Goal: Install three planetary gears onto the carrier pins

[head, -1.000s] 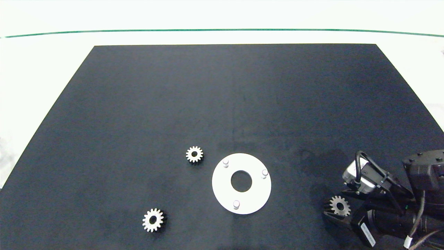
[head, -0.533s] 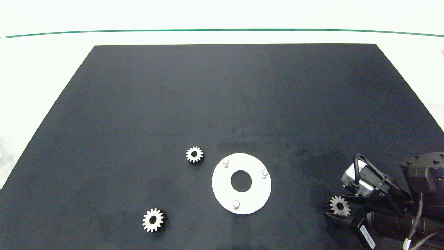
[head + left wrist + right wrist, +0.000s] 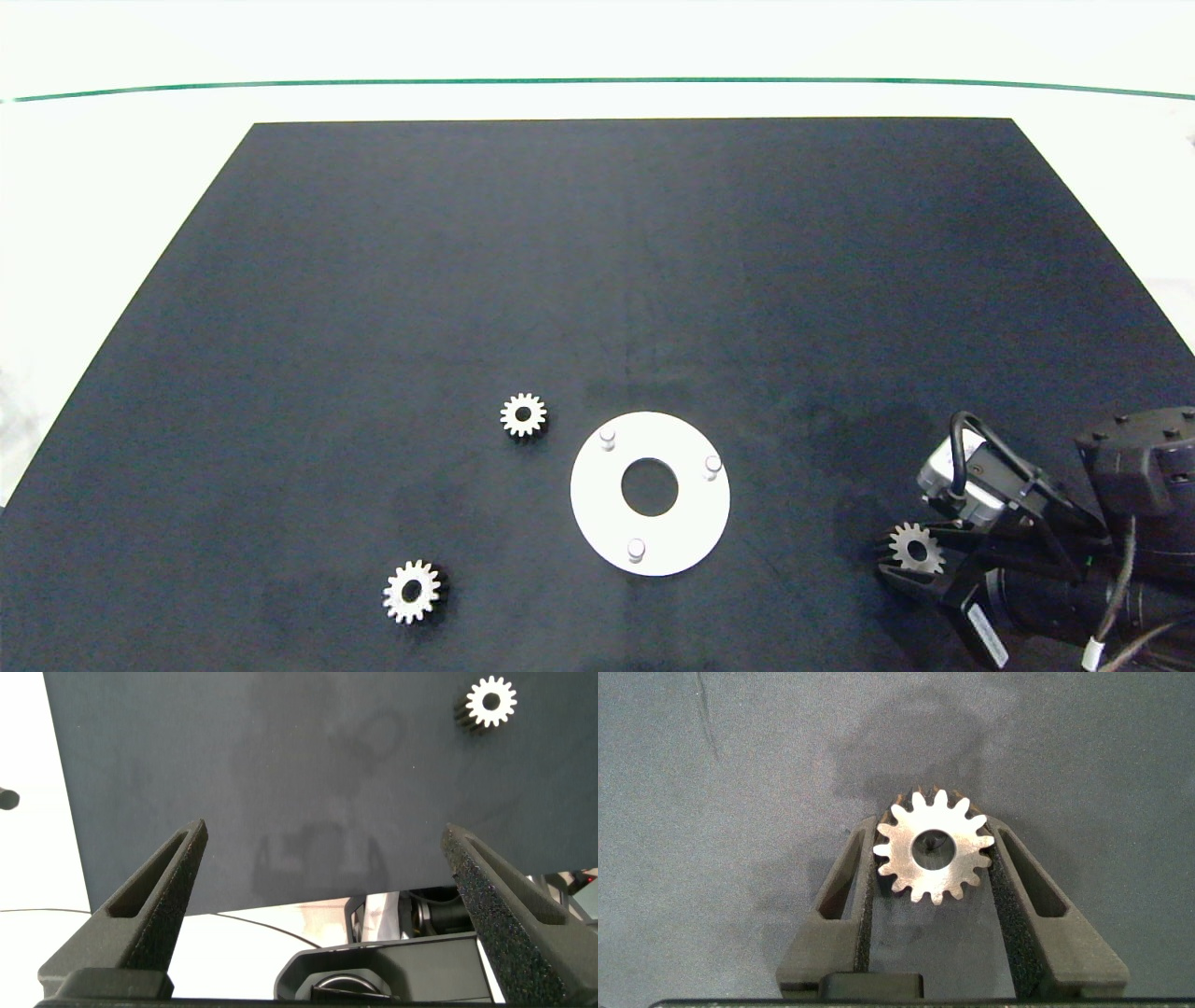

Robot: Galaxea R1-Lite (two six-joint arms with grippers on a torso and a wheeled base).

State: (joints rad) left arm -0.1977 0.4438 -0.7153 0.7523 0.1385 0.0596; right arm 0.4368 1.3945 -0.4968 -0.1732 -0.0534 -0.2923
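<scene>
On the dark mat, seen from above, one gear point(image 3: 914, 548) is being gripped by the right gripper point(image 3: 901, 560), right of the white disc point(image 3: 686, 537); three bare pins and two loose gears point(image 3: 523, 414) point(image 3: 412, 592) are being counted. Carrying it to a pin is judged next.

Through the right wrist view, that gear point(image 3: 932, 847) is being clamped between the fingers point(image 3: 864, 882).

Through the left wrist view, the left gripper point(image 3: 327, 849) is being held wide and empty at the mat's edge.

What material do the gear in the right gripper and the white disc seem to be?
Gear: likely metal; pale silver, matte face, crisp teeth.
White disc: flat, matte, uniform white; plastic or painted metal, I cannot tell.
Right gripper closes on the gear.
</scene>
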